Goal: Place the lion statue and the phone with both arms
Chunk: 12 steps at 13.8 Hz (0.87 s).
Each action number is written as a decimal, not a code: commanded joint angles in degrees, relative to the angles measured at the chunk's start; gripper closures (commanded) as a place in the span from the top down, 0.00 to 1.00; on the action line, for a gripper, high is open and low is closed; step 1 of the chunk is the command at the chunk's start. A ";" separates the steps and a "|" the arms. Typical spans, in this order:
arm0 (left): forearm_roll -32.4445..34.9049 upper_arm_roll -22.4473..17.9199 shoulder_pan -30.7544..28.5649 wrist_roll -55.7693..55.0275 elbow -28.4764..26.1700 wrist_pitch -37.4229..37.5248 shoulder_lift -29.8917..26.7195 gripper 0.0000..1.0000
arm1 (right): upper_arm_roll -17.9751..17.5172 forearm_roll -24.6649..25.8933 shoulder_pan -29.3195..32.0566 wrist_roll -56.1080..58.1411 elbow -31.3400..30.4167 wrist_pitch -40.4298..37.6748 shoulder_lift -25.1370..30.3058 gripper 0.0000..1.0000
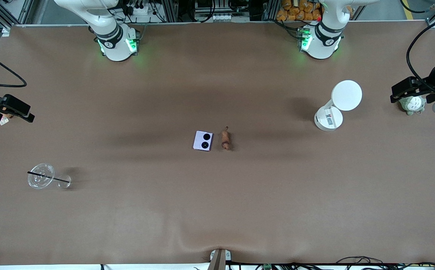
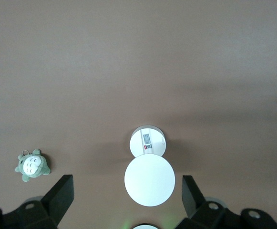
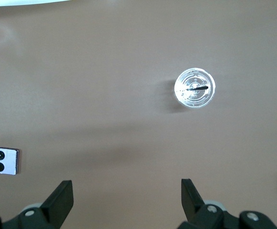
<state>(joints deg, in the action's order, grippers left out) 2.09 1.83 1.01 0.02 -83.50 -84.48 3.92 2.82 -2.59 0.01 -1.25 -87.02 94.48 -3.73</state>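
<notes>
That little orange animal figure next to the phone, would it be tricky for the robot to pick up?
Probably a bit fiddly. The lion statue is tiny and slim, smaller than the phone beside it, so the fingers have little to close on. It looks rigid and likely light, so a nudge might slide or spin it. Its thin tail seems the likeliest part to snap.

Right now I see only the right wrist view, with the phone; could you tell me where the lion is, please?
Observer: The lion lies beside the phone, toward the left arm's end, not touching it.
Operator: Thanks. My right gripper is open over the table; where is the left gripper?
Observer: The left gripper hangs open, high over a white stand.
</notes>
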 commanded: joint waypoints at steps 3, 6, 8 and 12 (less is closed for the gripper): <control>-0.85 0.10 -0.31 0.85 0.45 1.07 1.53 1.00 | 0.08 -0.23 0.17 -0.25 0.36 -2.97 0.21 1.00; -0.86 0.10 0.30 0.86 0.01 2.65 3.37 1.00 | 0.08 -0.22 0.26 -0.16 0.44 -4.90 0.57 1.00; -0.95 0.88 1.70 0.07 0.01 3.00 4.25 1.00 | 0.08 -0.22 0.26 -0.16 0.44 -6.32 0.74 1.00; -1.13 2.64 3.37 0.33 0.10 3.09 5.04 1.00 | 0.17 -0.22 0.34 -0.16 0.44 -6.94 1.44 1.00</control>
<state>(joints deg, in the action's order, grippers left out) 1.73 3.32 3.39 0.06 -84.25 -82.58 8.49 3.01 -2.58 0.11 -1.25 -86.79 88.48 -3.36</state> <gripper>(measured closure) 0.000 0.000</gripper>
